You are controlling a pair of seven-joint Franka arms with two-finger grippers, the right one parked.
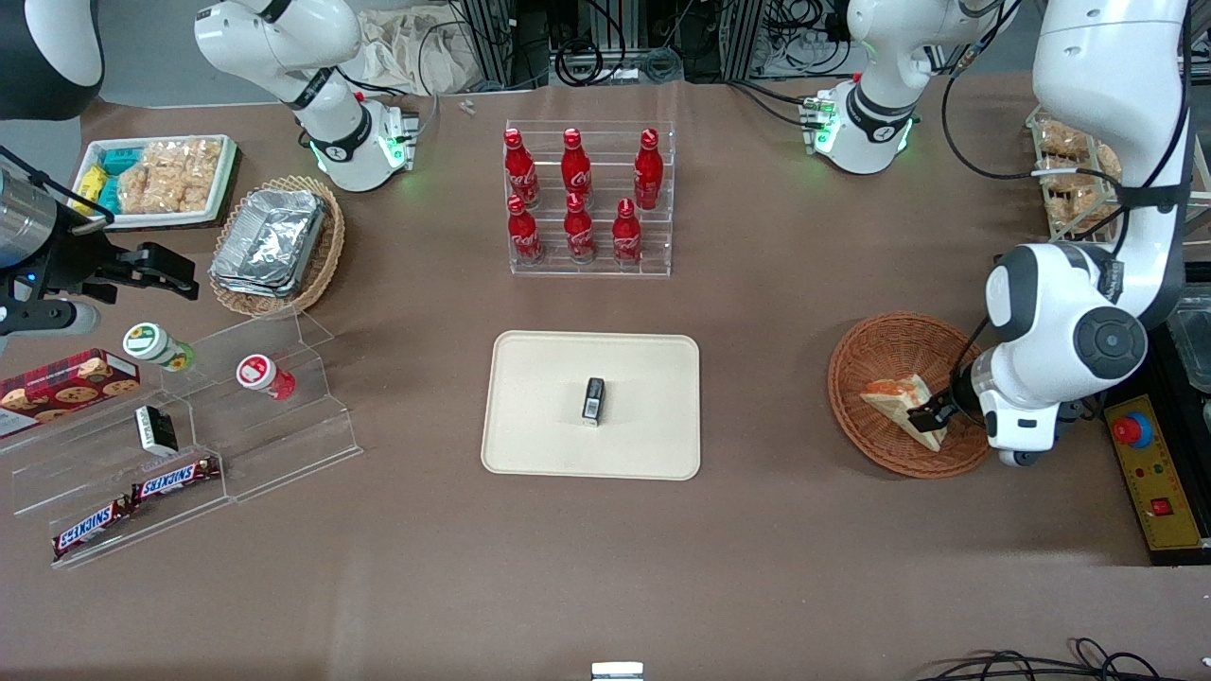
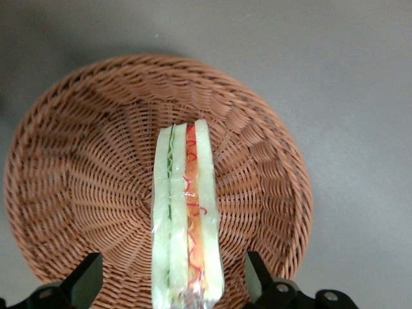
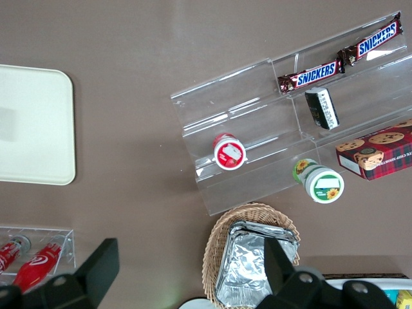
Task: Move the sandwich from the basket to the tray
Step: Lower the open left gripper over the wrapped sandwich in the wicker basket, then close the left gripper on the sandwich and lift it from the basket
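Note:
The sandwich (image 1: pixel 897 398) is a pale bread wedge with red-orange and green filling at its cut edge (image 2: pixel 187 212). It lies in the round reddish-brown wicker basket (image 1: pixel 856 374) at the working arm's end of the table. My gripper (image 1: pixel 932 413) is well above the basket, open, with one finger on each side of the sandwich's end (image 2: pixel 172 261). Both fingers (image 2: pixel 256 273) stand clear of the bread, with basket weave (image 2: pixel 77 167) showing in the gaps. The cream-beige tray (image 1: pixel 535 378) lies at mid-table, nearer the parked arm than the basket.
A small black box (image 1: pixel 593 400) sits on the tray. A clear rack of red cola bottles (image 1: pixel 587 203) stands farther from the front camera than the tray. A yellow-and-black control box (image 1: pixel 1149 478) lies beside the basket. Acrylic snack shelves (image 1: pixel 189 426) and a tan foil-container basket (image 1: pixel 274 241) occupy the parked arm's end.

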